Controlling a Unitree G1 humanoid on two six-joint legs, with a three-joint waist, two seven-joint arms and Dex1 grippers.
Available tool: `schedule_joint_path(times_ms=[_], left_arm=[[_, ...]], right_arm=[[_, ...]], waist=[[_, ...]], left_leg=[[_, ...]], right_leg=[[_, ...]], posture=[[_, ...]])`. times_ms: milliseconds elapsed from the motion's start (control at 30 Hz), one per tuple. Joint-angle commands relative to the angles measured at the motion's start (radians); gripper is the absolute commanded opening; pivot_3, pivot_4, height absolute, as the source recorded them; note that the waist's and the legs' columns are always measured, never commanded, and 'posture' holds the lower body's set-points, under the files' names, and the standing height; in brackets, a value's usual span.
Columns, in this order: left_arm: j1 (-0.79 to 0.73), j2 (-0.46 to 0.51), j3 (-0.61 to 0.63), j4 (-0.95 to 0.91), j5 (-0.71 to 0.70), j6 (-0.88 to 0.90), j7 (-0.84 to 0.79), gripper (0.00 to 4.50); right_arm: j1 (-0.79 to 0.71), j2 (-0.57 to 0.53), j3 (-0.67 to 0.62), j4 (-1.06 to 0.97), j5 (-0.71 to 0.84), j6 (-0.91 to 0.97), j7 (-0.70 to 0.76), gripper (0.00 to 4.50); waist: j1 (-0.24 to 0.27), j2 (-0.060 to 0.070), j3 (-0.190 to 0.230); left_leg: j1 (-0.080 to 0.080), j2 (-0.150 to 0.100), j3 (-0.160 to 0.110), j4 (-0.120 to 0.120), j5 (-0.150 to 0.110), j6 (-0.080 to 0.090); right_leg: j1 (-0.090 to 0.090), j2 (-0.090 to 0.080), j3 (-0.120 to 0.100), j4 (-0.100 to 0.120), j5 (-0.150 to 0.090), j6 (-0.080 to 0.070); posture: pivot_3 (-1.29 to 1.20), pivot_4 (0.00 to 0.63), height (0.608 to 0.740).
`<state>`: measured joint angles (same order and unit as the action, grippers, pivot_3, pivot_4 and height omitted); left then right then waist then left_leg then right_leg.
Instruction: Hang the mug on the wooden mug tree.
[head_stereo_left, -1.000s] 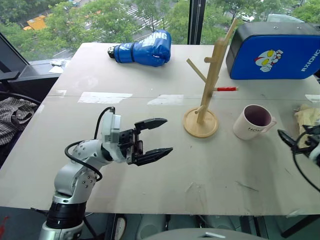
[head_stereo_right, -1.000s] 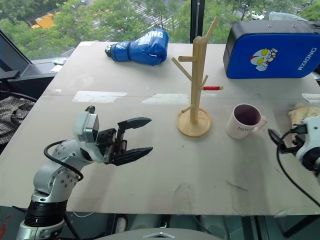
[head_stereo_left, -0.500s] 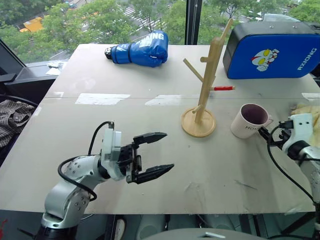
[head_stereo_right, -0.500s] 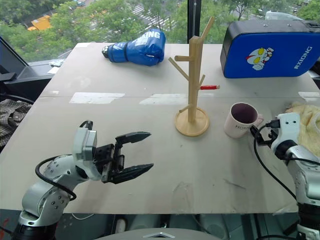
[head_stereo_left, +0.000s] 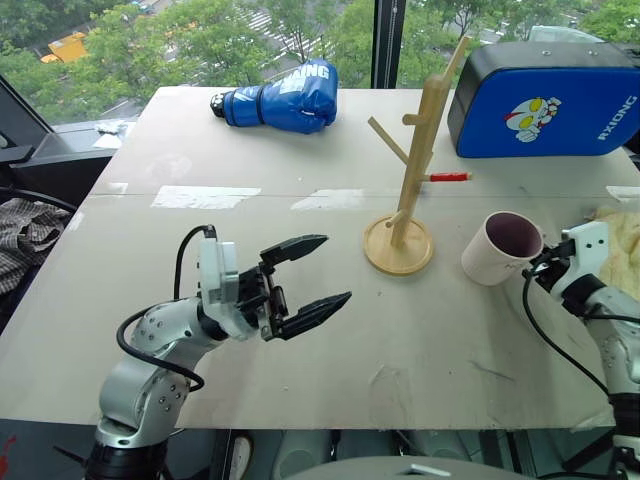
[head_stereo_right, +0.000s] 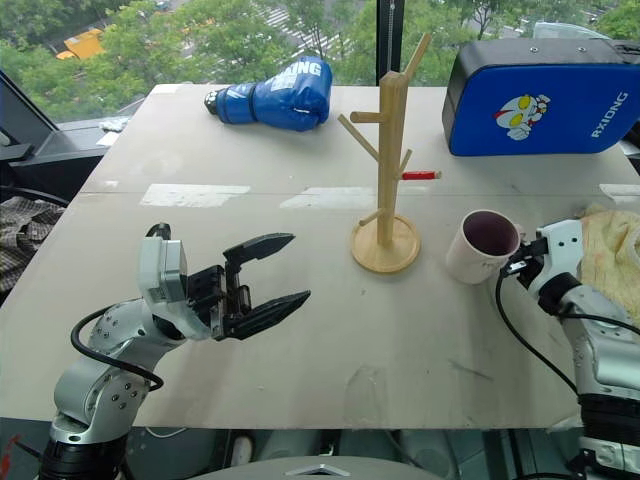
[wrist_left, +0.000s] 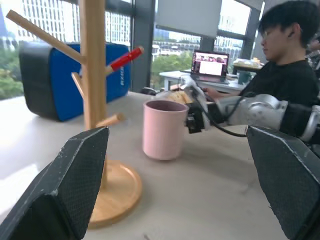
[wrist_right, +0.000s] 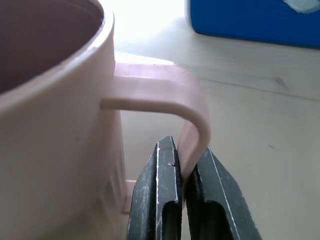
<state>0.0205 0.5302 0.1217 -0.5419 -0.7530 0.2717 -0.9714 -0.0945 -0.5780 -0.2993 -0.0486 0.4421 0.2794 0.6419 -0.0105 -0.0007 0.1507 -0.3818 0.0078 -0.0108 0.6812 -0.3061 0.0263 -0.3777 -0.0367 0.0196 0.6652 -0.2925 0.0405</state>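
Note:
The mug (head_stereo_left: 498, 250), white with a dark maroon inside, stands on the table right of the wooden mug tree (head_stereo_left: 420, 150). The tree's round base (head_stereo_left: 399, 247) rests mid-table, and one peg is red-tipped (head_stereo_left: 452, 177). My right gripper (head_stereo_left: 541, 268) reaches in from the right and is shut on the mug's handle (wrist_right: 192, 107). In the right wrist view its two black fingers (wrist_right: 162, 190) pinch the lower part of the handle loop. My left gripper (head_stereo_left: 336, 268) hovers open over the table left of the tree, pointing toward it with nothing between its fingers.
A blue boxing glove (head_stereo_left: 285, 97) lies at the far edge. A blue pad (head_stereo_left: 545, 100) stands at the back right, close behind the tree. A yellowish cloth (head_stereo_left: 628, 235) lies at the right edge. A person (wrist_left: 280, 75) sits beyond the table.
My right gripper has come in from the right edge to the mug's handle and shut on it. The mug has turned slightly. The left gripper stays open in much the same place.

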Motion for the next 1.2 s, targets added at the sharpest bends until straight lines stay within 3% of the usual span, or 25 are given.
schedule_joint_path(times_ms=[33, 167, 267, 567, 800, 967, 1200], left_arm=[[-0.017, 0.037, 0.043, 0.018, -0.069, 0.034, -0.028, 4.5], [0.043, 0.05, 0.073, -0.023, -0.149, 0.064, -0.046, 4.5], [0.119, 0.044, 0.087, -0.096, -0.183, 0.059, -0.04, 4.5], [0.223, -0.009, 0.071, -0.307, -0.183, 0.033, 0.126, 4.5], [0.184, -0.049, -0.068, -0.436, -0.099, 0.088, 0.36, 4.5], [0.038, -0.051, -0.089, -0.321, -0.086, 0.119, 0.411, 4.5], [-0.032, 0.015, 0.069, 0.026, -0.134, 0.046, 0.141, 4.5]], right_arm=[[-0.012, -0.134, -0.099, -0.178, 0.14, 0.078, 0.126, 0.02], [-0.114, -0.278, -0.062, -0.208, 0.172, 0.188, 0.184, 0.02], [-0.269, -0.33, 0.012, -0.162, 0.165, 0.246, 0.213, 0.02], [-0.544, -0.371, 0.2, -0.03, 0.111, 0.31, 0.369, 0.02], [-0.686, -0.33, 0.287, 0.043, 0.059, 0.297, 0.433, 0.02], [-0.698, -0.36, 0.296, 0.043, 0.053, 0.323, 0.496, 0.02], [-0.685, -0.404, 0.28, -0.003, 0.071, 0.382, 0.531, 0.02]], waist=[[-0.002, 0.002, 0.001], [-0.013, 0.002, 0.002], [-0.015, 0.001, 0.002], [0.004, 0.0, 0.003], [-0.002, 0.0, 0.003], [0.007, 0.0, 0.003], [-0.004, 0.0, 0.004]], left_leg=[[0.0, 0.0, 0.0, 0.0, 0.0, 0.001], [0.001, 0.0, 0.0, 0.0, -0.002, 0.004], [0.002, 0.001, 0.0, 0.0, -0.002, 0.004], [-0.002, 0.0, -0.001, 0.0, -0.002, 0.004], [-0.001, 0.0, -0.001, 0.0, -0.002, 0.004], [-0.002, 0.0, -0.003, 0.001, -0.002, 0.004], [-0.004, 0.0, -0.002, 0.0, 0.0, 0.0]], right_leg=[[0.0, 0.0, 0.0, 0.0, 0.0, 0.0], [0.001, 0.0, 0.001, 0.0, 0.0, 0.0], [0.0, 0.0, 0.0, 0.0, 0.0, 0.0], [0.0, -0.003, -0.002, -0.003, 0.0, 0.0], [0.0, -0.003, -0.002, -0.002, 0.0, 0.0], [0.0, -0.002, -0.004, -0.002, 0.0, 0.0], [-0.003, -0.002, -0.003, -0.002, 0.0, 0.0]], posture=[[0.0, 0.15, 0.74], [0.0, 0.15, 0.74], [0.0, 0.15, 0.74], [0.0, 0.15, 0.74], [0.0, 0.15, 0.74], [0.0, 0.15, 0.74], [0.0, 0.15, 0.74]])
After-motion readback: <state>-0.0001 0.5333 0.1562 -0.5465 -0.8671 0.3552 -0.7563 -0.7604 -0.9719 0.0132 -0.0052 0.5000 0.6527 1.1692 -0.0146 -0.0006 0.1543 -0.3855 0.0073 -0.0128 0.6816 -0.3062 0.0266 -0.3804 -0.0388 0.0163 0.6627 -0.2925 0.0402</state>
